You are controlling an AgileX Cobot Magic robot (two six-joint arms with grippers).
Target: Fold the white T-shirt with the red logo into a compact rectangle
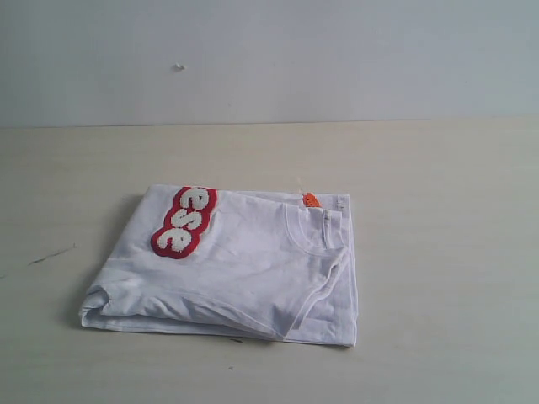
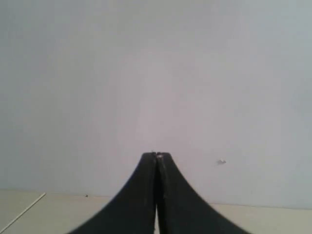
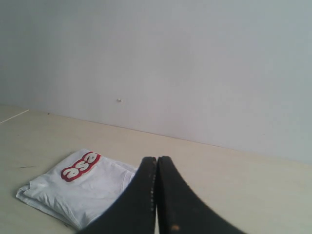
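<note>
Exterior view: the white T-shirt (image 1: 244,269) lies on the tabletop (image 1: 446,252), left of centre, as a flat, roughly rectangular bundle with nothing touching it. Its long axis runs left to right across the view and skews slightly, with the near edge reaching further left. The red logo (image 1: 184,223) sits at the far left corner and slants toward the near left. Only the letters "ese" show; the rest wraps over the fold. The collar (image 1: 316,240) and orange neck tag (image 1: 311,200) point to the far right. Neither arm appears here. The fold looks essentially done. The best move now is probably to keep clear, or at most press down the loose layers along the near edge without dragging the stack.

Left wrist view: the left hand (image 2: 157,157) is closed, its fingers pressed together on nothing. It faces the wall above a strip of tabletop, and no shirt is visible.

Right wrist view: the right hand (image 3: 157,159) is likewise closed and empty. It is raised well apart from the shirt, which lies ahead and to one side, logo end farthest away.
</note>
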